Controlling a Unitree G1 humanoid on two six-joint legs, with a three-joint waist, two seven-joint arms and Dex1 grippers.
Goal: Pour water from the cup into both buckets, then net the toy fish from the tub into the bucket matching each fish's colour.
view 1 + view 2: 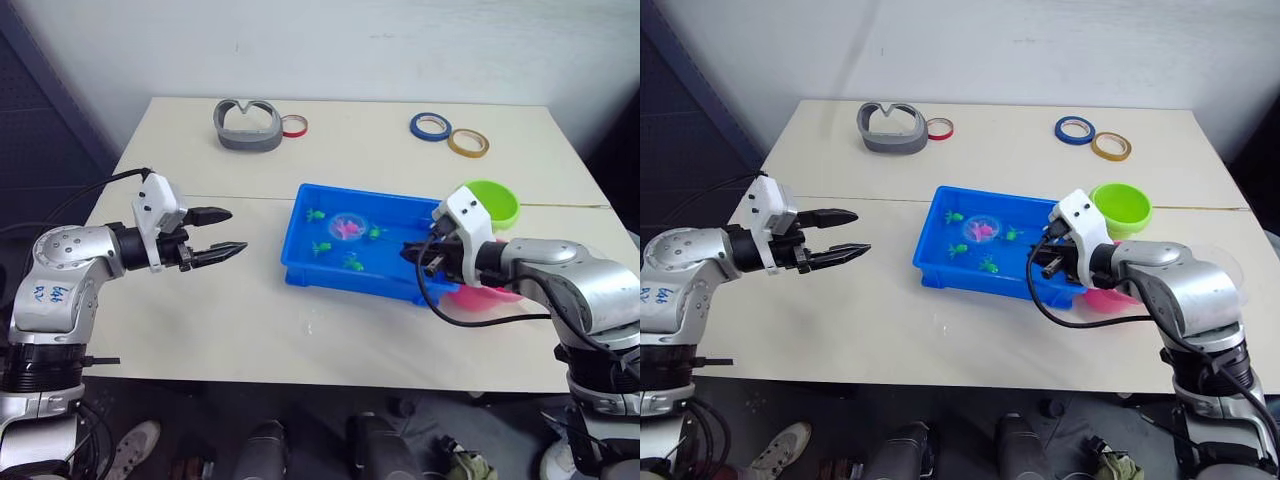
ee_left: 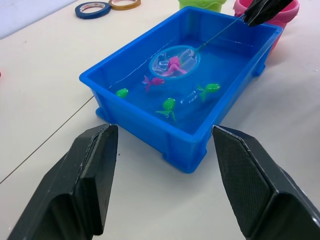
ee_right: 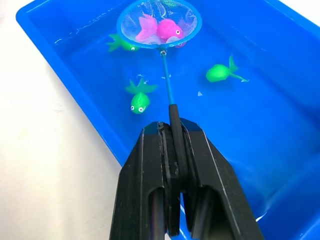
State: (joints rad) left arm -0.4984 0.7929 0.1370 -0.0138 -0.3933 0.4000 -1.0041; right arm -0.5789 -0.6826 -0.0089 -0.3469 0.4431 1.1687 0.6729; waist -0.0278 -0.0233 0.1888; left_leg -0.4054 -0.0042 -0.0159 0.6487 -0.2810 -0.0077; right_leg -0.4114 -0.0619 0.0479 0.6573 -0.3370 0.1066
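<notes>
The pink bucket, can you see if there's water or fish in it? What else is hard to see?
- Pink bucket: in the eye views the right arm covers most of it, so its inside is hidden; the left wrist view cuts it off at the edge.
- Green bucket: its contents are too small to tell.
- Net: one pink fish is in the hoop; another pink shape beside it may be a second fish.

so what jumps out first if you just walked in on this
The bright blue tub mid-table, with tiny green fish in its water. Over it, the right gripper pinches the net handle, a pink fish lying in the hoop. The left gripper hangs open beside the tub.
</notes>
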